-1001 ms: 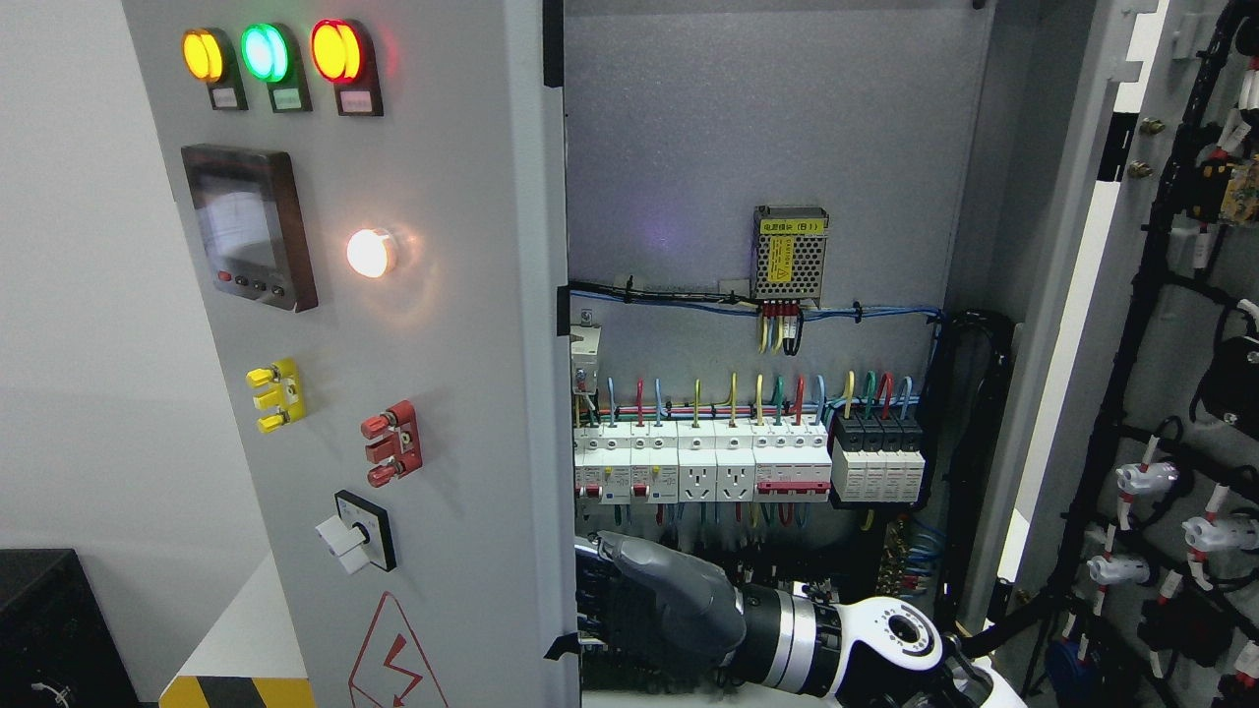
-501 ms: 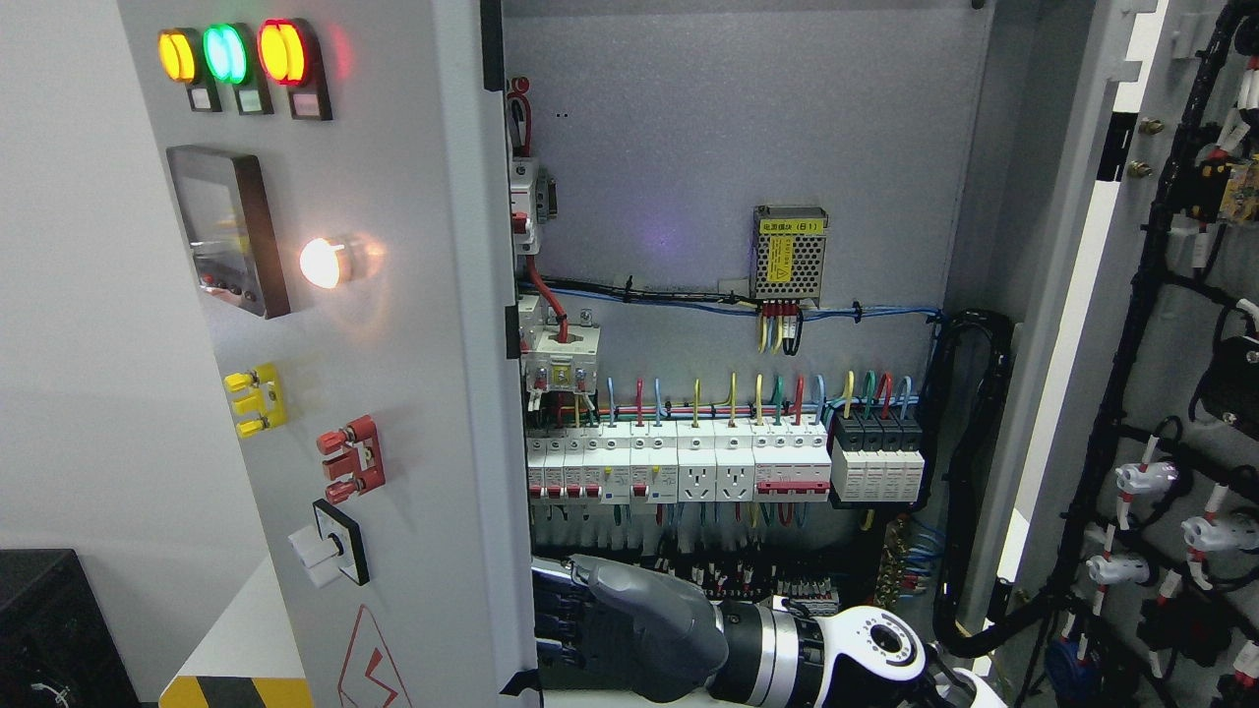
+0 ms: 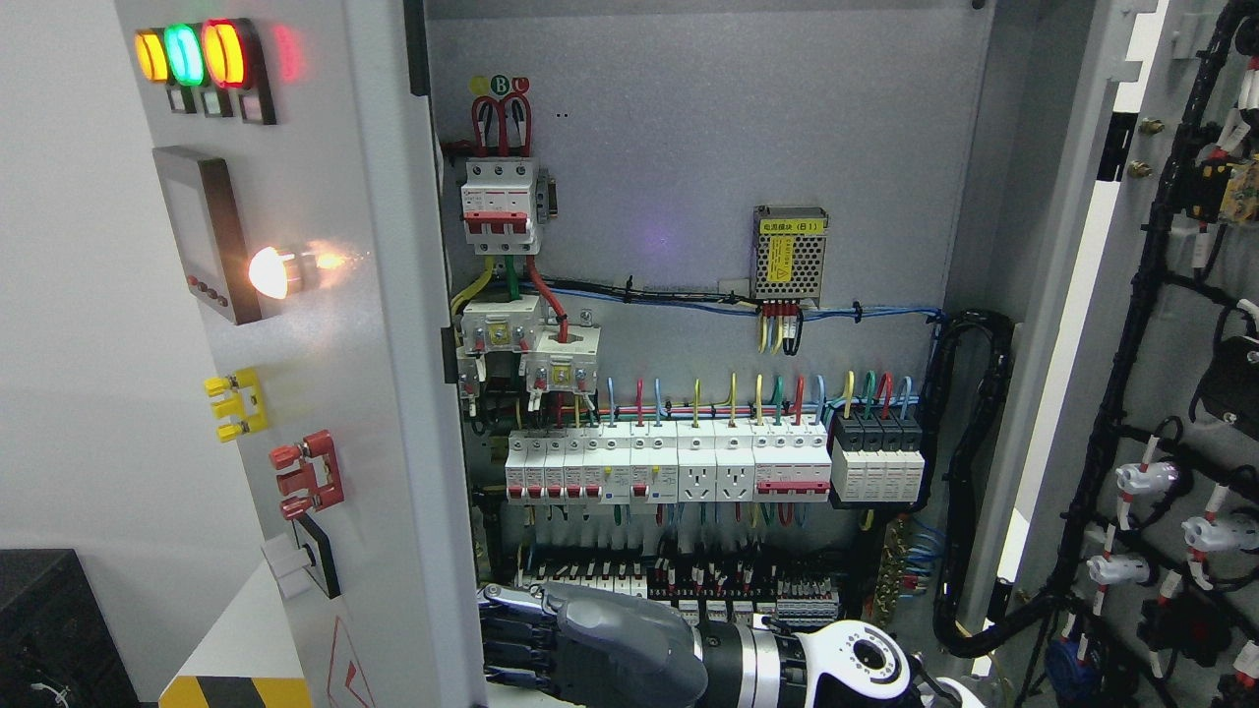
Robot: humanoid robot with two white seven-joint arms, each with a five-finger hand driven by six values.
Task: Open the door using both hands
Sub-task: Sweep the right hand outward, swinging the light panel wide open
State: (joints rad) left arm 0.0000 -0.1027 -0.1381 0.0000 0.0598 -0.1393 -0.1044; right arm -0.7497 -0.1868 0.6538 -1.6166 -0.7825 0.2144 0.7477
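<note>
right hand (image 3: pixel 590 644) | fingers (image 3: pixel 511 629) partly behind door (image 3: pixel 393 393) edge | grip unclear

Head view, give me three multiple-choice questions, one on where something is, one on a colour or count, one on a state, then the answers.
1. Where is the right hand?
A. At the door's lower inner edge
B. On the red breaker
C. On the power supply

2. How many coloured lamps top the door?
A. Two
B. Three
C. Five

3. What state is the left door in?
A. Fully shut
B. Swung partly open
C. Removed

Answers:
1. A, since the grey fingers sit against the door edge near the bottom of the picture.
2. B, since yellow, green and red lamps stand in a row.
3. B, since the door stands angled with the wiring and breakers exposed behind it.
</note>
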